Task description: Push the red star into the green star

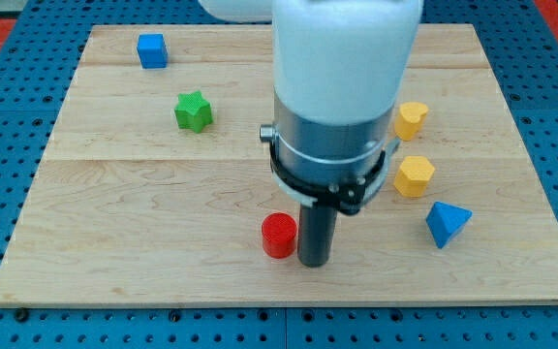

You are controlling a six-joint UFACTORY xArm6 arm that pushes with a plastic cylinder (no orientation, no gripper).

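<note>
1 relation is deciding the coming push: the red star (279,235) is sitting just to the view's left of my tip (313,264), touching or nearly so; can't tell which. From this angle its shape is looking more round than starry. It's lying near the view's bottom, approx mid-width of the tabletop (114,242). The green star (193,111) is lying well apart from it, up and to the view's left, more up than left. So my tip is standing on the right flank of the red star and only slightly below it. Imo a straight shove from here is going to send the red star mostly leftward, missing the target; my tip is probably needing to get further under it, toward the view's bottom, first.

The end effector is just a plain dark rod w/ no jaws, so it's clamping on nothing.

Count: 6 blocks are showing, i.e. 1 red, 1 green, 2 yellow blocks (411,118) at the view's right, plus 2 blue: 1 blue cube (151,50) top left and 1 blue wedge (447,223) lower right.
</note>
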